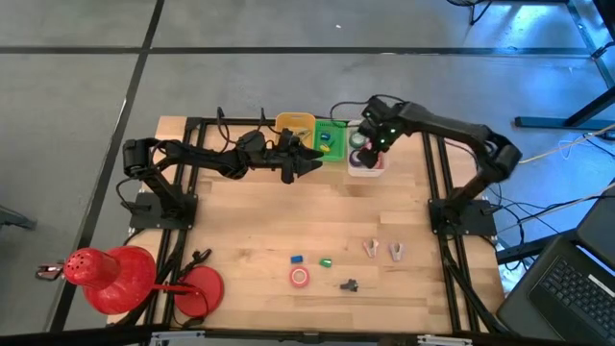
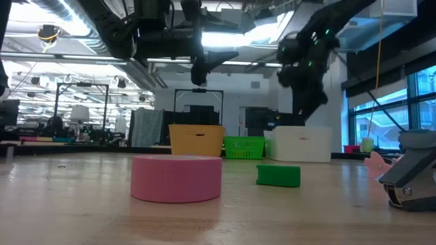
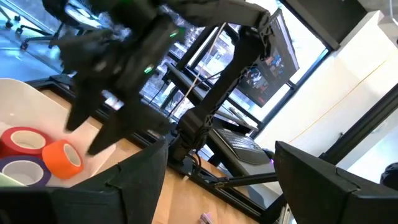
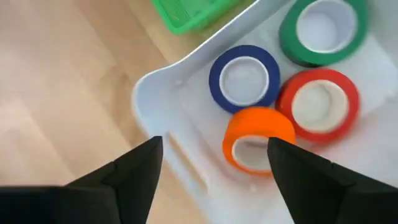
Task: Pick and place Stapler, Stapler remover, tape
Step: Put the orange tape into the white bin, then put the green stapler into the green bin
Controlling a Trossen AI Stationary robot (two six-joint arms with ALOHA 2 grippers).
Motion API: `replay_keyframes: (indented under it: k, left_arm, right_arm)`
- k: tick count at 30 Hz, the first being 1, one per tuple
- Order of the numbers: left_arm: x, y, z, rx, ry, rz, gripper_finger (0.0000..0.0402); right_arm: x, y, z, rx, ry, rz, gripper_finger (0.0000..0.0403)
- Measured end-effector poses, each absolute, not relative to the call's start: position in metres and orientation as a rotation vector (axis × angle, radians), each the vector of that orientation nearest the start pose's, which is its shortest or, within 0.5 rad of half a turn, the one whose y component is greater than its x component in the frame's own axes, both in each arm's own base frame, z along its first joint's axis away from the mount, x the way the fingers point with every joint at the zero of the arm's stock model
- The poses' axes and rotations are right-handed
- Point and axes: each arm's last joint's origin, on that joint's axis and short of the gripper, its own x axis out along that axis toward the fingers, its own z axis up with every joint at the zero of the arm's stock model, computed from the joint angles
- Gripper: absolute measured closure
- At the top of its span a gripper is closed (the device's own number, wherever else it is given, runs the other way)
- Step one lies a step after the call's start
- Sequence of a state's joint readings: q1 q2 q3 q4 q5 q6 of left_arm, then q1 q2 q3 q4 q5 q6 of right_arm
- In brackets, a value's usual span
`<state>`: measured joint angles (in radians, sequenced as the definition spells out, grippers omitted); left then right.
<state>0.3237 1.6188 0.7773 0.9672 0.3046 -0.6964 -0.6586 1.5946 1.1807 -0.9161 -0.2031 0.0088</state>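
Observation:
My right gripper hangs open, pointing down over the white bin at the table's far side, and holds nothing. In the bin lie tape rolls: blue, green, red and an orange one, tilted, just below the fingers. My left gripper waits open above the table, by the near edge of the yellow and green bins. A pink tape roll, a small blue stapler, a green one, a dark stapler remover and two pale pink ones lie on the near part of the table.
A yellow bin and a green bin stand left of the white one. Large red round things sit at the near left corner. Bare wood lies between the bins and the small items.

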Motion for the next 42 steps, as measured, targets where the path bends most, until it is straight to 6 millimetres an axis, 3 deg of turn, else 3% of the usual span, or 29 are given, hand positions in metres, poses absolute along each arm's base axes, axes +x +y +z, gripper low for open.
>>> replay_keyframes:
  k: [6, 13, 20, 26, 30, 37, 42]
  left_arm:
    - [0.321, 0.098, 0.236, -0.656, -0.121, -0.024, 0.0121]
    - [0.32, 0.1, 0.236, -0.655, -0.119, -0.029, 0.0121]
    - [0.319, 0.103, 0.236, -0.678, -0.11, -0.044, 0.0121]
    - [0.319, 0.1, 0.233, -0.649, -0.029, -0.162, 0.0121]
    - [0.32, 0.093, 0.225, -0.667, 0.074, -0.222, 0.0121]
    - [0.32, 0.074, 0.202, -0.65, 0.323, -0.279, 0.0121]
    - [0.309, 0.081, 0.208, -0.617, 0.373, -0.2, 0.0121]
  right_arm:
    - [0.213, -0.148, 0.284, 0.569, 1.07, -0.406, 0.0108]
    - [0.183, -0.089, 0.341, 0.634, 0.816, -0.263, 0.0107]
    - [0.167, -0.032, 0.356, 0.73, 0.698, -0.175, 0.0107]
    - [0.191, 0.012, 0.351, 0.744, 0.567, -0.02, 0.0107]
    - [0.215, 0.033, 0.335, 0.685, 0.531, 0.017, 0.0107]
    - [0.252, 0.052, 0.283, 0.542, 0.79, 0.022, 0.0107]
    - [0.275, 0.063, 0.243, 0.476, 0.97, 0.085, 0.0107]
